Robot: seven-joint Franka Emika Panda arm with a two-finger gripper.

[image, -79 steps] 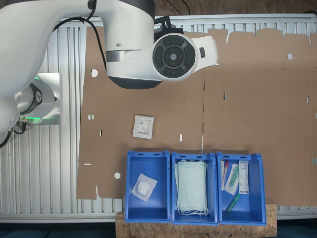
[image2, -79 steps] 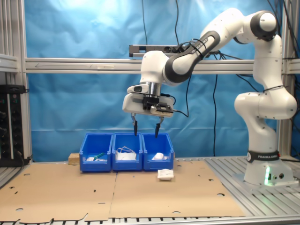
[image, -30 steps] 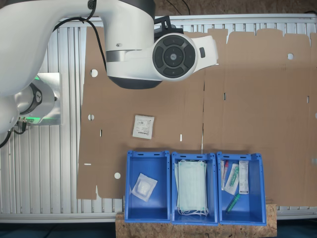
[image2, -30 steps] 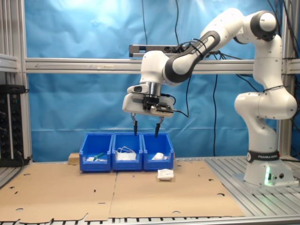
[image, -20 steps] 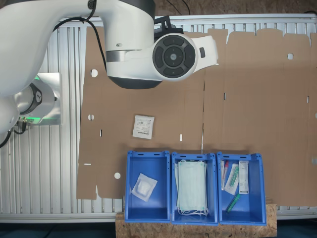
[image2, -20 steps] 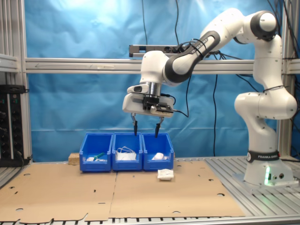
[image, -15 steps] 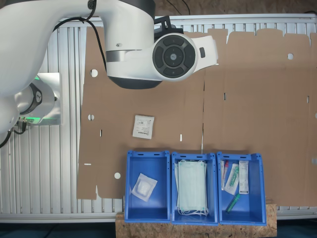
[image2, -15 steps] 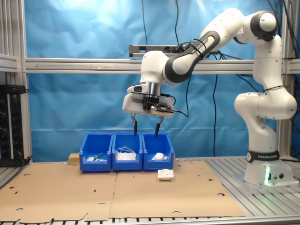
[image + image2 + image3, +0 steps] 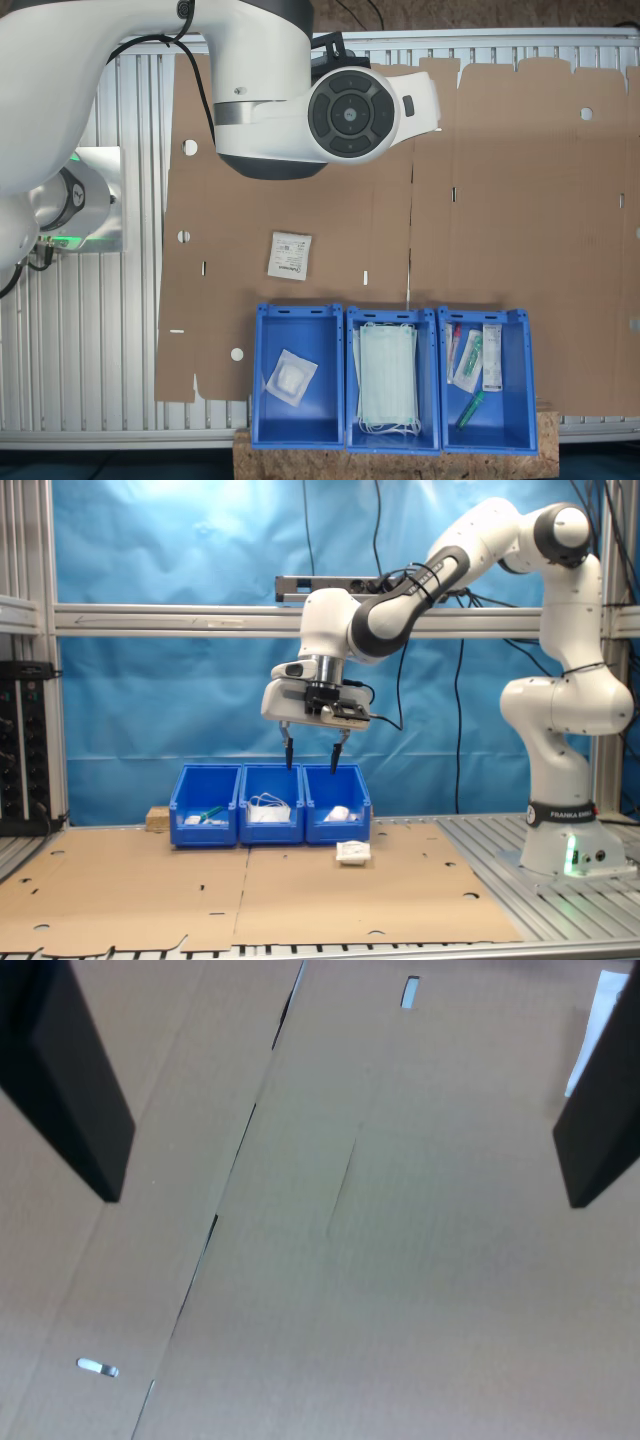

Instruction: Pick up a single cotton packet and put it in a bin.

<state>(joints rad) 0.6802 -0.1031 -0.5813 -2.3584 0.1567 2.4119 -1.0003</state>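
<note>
**Robot arm poised above counter, cotton packet lying short of the bins**

The gripper (image 9: 311, 756) of a white arm (image 9: 560, 695) hangs high over a counter (image 9: 560, 905) covered in brown cardboard sheets (image 9: 300, 890), its two dark jaws spread wide apart with nothing between them. In the wrist view the black fingers (image 9: 70, 1080) frame a bare stretch of cardboard, and a sliver of white paper shows beside one of them.

The cotton packet (image 9: 289, 255), a small flat white square with dark print, lies face up on the cardboard just in front of a row of three blue crates; in the second exterior view it (image 9: 352, 852) sits below the gripper and slightly toward the second exterior view's right, well beneath the fingertips.

The bin (image 9: 262, 400), the crate at the first exterior view's left end of the row, holds a clear-fronted packet with a white pad (image 9: 289, 377). The middle crate (image 9: 351, 400) carries pale green face masks (image 9: 389, 385), and the third crate (image 9: 525, 400) holds syringes and tubes (image 9: 472, 370). The three stand side by side, touching, against a blue backdrop (image 9: 180, 680).
</note>
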